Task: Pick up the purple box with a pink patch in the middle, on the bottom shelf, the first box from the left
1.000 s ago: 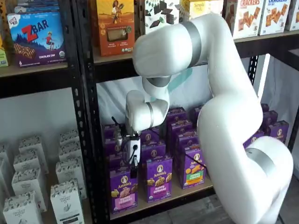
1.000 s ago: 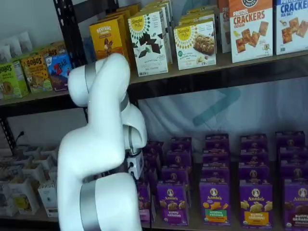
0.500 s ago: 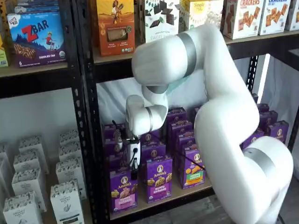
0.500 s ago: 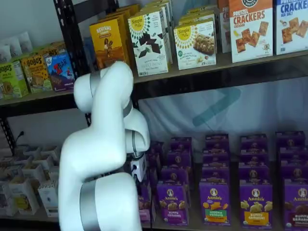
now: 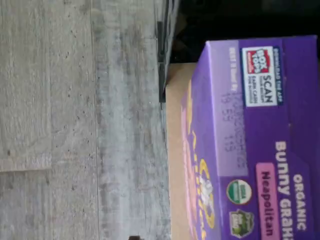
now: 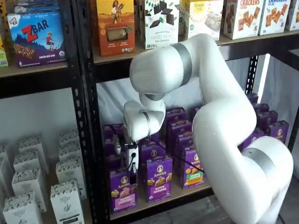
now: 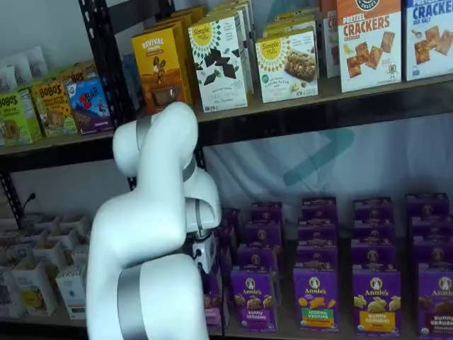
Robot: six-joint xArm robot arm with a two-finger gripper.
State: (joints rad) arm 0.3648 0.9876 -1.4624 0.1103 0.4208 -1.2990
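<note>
The purple box stands upright at the left end of the bottom shelf, with a pink band across its front. My gripper hangs low beside the box. Only a black finger under the white body shows, side-on. The jaws stand wide with nothing held. The wrist view looks close onto the purple box from above, showing its top flap and a pink label. In a shelf view the arm covers most of the purple box.
More purple cartons stand in rows to the right and behind. A black rack post rises just left of the box. White cartons fill the neighbouring bay. The black beam edges the tan board above the grey floor.
The arm's big upper joint has swung left and lower. The gripper has edged slightly down beside the purple box. The box has not moved.
</note>
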